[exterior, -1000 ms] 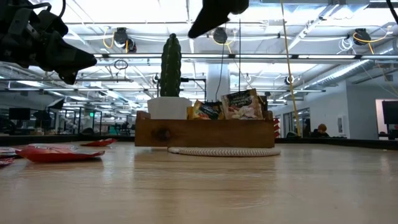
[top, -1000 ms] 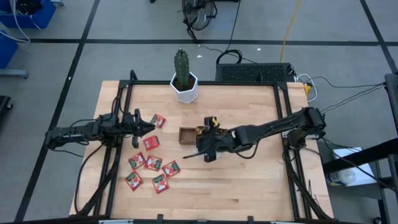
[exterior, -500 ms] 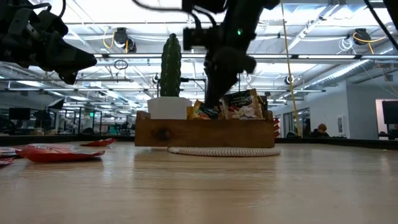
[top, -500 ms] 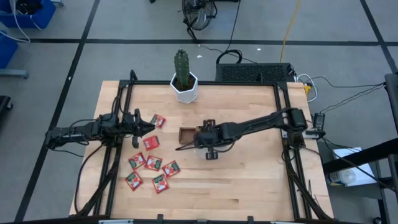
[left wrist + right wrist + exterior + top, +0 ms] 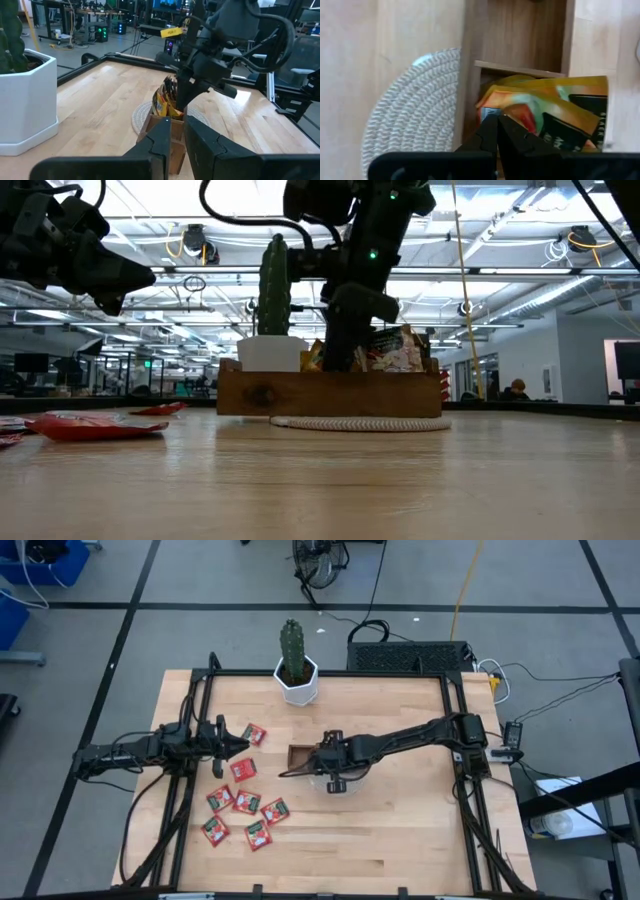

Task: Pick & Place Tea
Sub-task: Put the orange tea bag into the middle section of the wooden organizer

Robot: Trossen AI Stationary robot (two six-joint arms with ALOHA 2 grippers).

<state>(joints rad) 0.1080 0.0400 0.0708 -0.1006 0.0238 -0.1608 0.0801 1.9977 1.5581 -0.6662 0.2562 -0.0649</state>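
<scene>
I have the right gripper (image 5: 285,774), fingers closed, pushing sachets (image 5: 545,112) into the tray (image 5: 330,392) at centre frame; next, lift clear. Left gripper (image 5: 240,744) waits, fingers nearly closed, empty.

Legible text: none. Print on the tea sachets (image 5: 555,112) in the wooden tray (image 5: 330,393) is too small to read.

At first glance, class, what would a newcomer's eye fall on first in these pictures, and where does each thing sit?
Most striking is the right gripper, shut, reaching into the wooden tray mid-table among upright orange-yellow sachets. Next come the red sachets scattered on the table's left half, with the left gripper above their far edge. A green cactus in a white pot stands at the far edge.
</scene>
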